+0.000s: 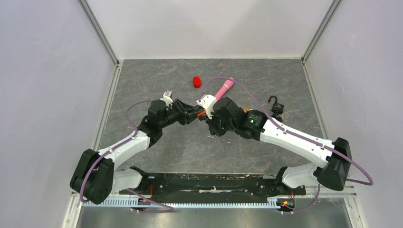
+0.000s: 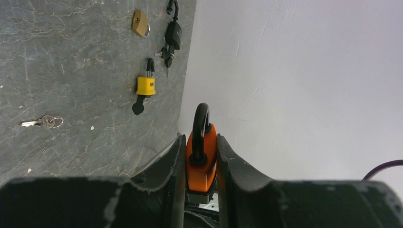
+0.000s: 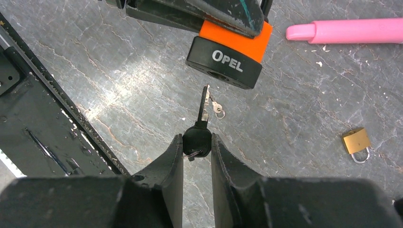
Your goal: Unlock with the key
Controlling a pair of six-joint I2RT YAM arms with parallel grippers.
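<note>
Left fingers clamp the orange padlock; right fingers pinch the key, apparently not inserted.

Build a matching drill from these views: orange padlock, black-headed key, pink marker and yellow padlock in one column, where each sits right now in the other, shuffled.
Things:
1. orange padlock
2. black-headed key
3. pink marker
4. yellow padlock

Places:
A. clamped in the right gripper
B. lying on the table, a black key head at its base
C. clamped in the left gripper
D. lying on the table near the red cap

Pairs: 1-C, 2-A, 3-D, 4-B
</note>
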